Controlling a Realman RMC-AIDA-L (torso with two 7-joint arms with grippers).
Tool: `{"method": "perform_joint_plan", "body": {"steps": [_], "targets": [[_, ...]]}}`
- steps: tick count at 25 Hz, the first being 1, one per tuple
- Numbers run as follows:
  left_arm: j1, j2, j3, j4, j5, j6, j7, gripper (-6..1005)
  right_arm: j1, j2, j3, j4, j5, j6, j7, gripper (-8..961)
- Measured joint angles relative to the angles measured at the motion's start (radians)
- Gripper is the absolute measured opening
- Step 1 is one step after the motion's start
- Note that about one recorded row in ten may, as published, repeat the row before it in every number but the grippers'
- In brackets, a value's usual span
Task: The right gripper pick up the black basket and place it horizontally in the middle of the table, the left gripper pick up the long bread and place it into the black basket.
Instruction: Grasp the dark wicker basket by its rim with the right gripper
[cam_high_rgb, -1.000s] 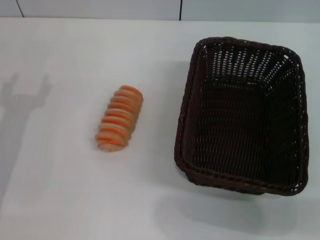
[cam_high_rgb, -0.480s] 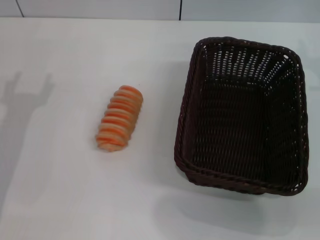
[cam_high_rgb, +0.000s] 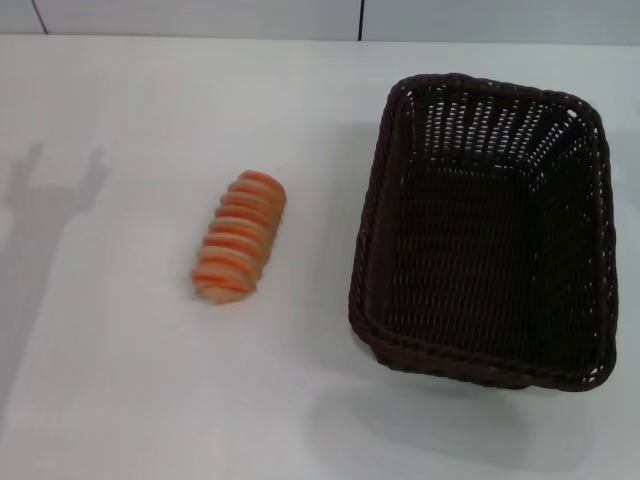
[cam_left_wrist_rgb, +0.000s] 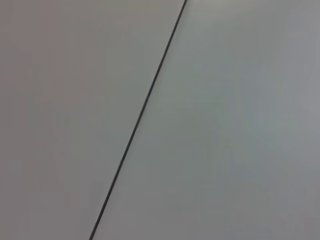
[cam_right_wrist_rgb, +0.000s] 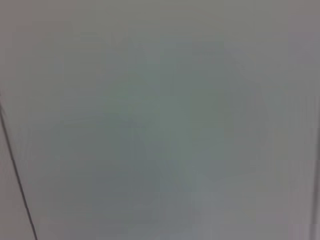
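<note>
1. Nearest the robot there is only bare table (cam_high_rgb: 120, 400). The left gripper is open, but the right gripper does not show in any view, so I cannot tell how its fingers are set. A forked shadow falls on the left side of the tabletop.
2. A little farther out, left of centre, lies the bread (cam_high_rgb: 240, 250). It rests flat with its long axis running away from the robot and leaning slightly right, well apart from the basket.
3. On the right stands the basket (cam_high_rgb: 370, 230), upright and empty, its long side running away from the robot. Its right rim reaches almost to the edge of the head view.
4. Both wrist views show only plain pale panels crossed by a thin dark seam, so the arms seem to be raised and away from the work.
5. The step in hand looks like the first one, fetching the basket with the right arm.
6. To do it well, grip the braided rim on a short side, pinching the wall between the fingers. Lift enough to clear the table, then turn it crosswise and set it down in the middle, without knocking the bread.
</note>
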Motion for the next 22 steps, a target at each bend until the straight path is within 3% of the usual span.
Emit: {"method": "perform_joint_plan", "body": {"steps": [1, 4, 5, 6, 10, 16, 22], "targets": [[0.001, 0.000, -0.003, 0.000, 0.000, 0.001, -0.009, 860, 0.000, 0.000, 0.000, 0.000, 0.000, 0.000, 0.000, 664], [0.002, 0.003, -0.016, 0.001, -0.001, 0.002, -0.039, 859, 0.027, 0.001, 0.024, -0.054, -0.004, 0.180, 0.009, 663], [0.001, 0.004, -0.023, 0.004, -0.001, 0.002, -0.047, 859, 0.059, 0.001, 0.033, -0.064, -0.002, 0.291, 0.023, 663], [0.000, 0.006, -0.030, 0.006, 0.000, 0.001, -0.053, 859, 0.059, 0.001, 0.033, -0.064, -0.002, 0.291, 0.023, 663], [-0.001, 0.012, -0.048, 0.009, 0.000, -0.001, -0.059, 859, 0.138, 0.001, 0.019, -0.061, 0.012, 0.502, 0.060, 663], [-0.007, 0.029, -0.052, 0.012, 0.002, 0.001, -0.060, 859, 0.204, 0.001, -0.008, -0.062, 0.069, 0.702, 0.108, 663], [-0.009, 0.037, -0.053, 0.012, 0.002, 0.003, -0.060, 859, 0.215, -0.001, 0.002, -0.053, 0.084, 0.762, 0.118, 662]]}}
